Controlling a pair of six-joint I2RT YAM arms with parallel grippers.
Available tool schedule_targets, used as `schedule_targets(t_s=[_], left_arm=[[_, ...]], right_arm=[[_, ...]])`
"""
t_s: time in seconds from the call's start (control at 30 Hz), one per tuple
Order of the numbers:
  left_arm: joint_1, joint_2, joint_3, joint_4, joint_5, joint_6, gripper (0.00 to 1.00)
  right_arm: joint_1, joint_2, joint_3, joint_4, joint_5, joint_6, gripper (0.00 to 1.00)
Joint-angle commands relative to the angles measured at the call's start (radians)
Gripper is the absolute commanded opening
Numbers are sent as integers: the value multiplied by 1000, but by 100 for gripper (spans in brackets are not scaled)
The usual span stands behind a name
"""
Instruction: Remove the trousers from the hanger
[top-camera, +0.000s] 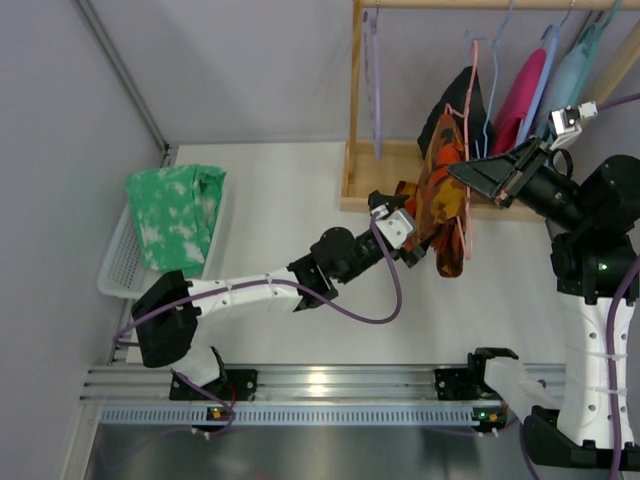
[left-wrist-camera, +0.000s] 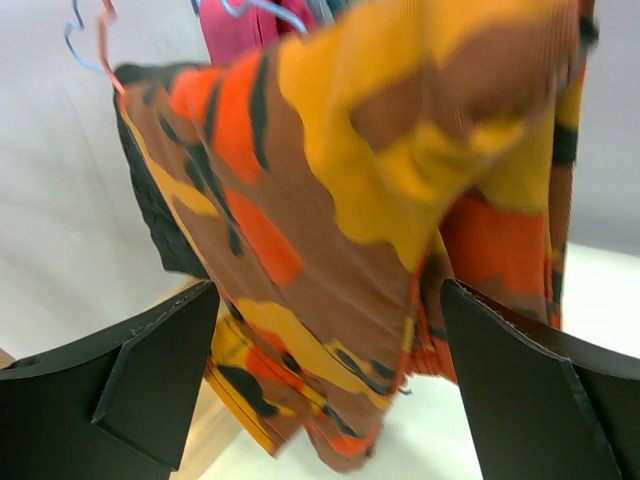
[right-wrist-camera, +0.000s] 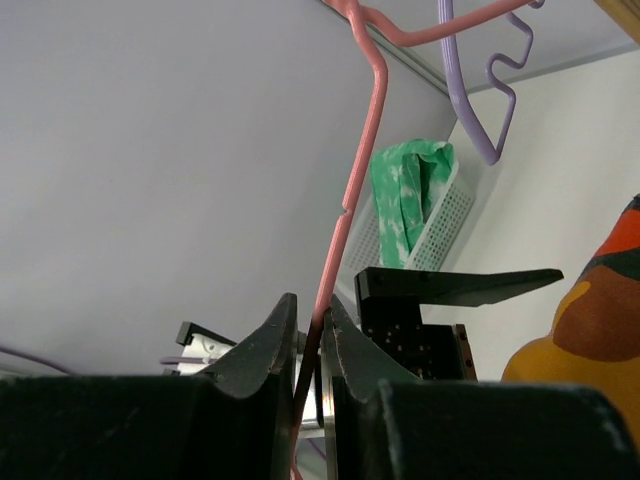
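Observation:
The trousers (top-camera: 445, 195), patterned orange, brown and yellow, hang from a pink hanger (top-camera: 470, 110) in front of the wooden rack. My left gripper (top-camera: 412, 232) is open, with its jaws wide on either side of the trousers' lower part; the cloth (left-wrist-camera: 350, 180) hangs between the black fingers (left-wrist-camera: 160, 370) without a visible pinch. My right gripper (top-camera: 468, 172) is shut on the pink hanger's wire (right-wrist-camera: 360, 150), which runs down between its fingertips. The trousers' edge shows in the right wrist view (right-wrist-camera: 590, 320).
A wooden rack (top-camera: 356, 100) with a base board stands at the back and carries a bare purple hanger (top-camera: 375, 80), a black garment (top-camera: 445, 110), a pink garment (top-camera: 525, 85) and a teal one (top-camera: 575, 65). A white basket (top-camera: 120, 262) with green cloth (top-camera: 175, 210) sits at the left.

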Motion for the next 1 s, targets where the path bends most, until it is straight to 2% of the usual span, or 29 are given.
schedule_targets(t_s=[0.0, 0.53, 0.77, 0.97], left_arm=[[-8, -67, -38, 15, -10, -33, 98], [26, 39, 92, 27, -61, 34, 99], [28, -22, 29, 36, 12, 46, 99], [29, -64, -17, 35, 17, 45, 99]], right_arm=[[7, -28, 101, 218, 6, -37, 0], [7, -25, 76, 249, -30, -12, 0], [7, -27, 59, 273, -39, -6, 0], [7, -21, 58, 295, -45, 3, 0]])
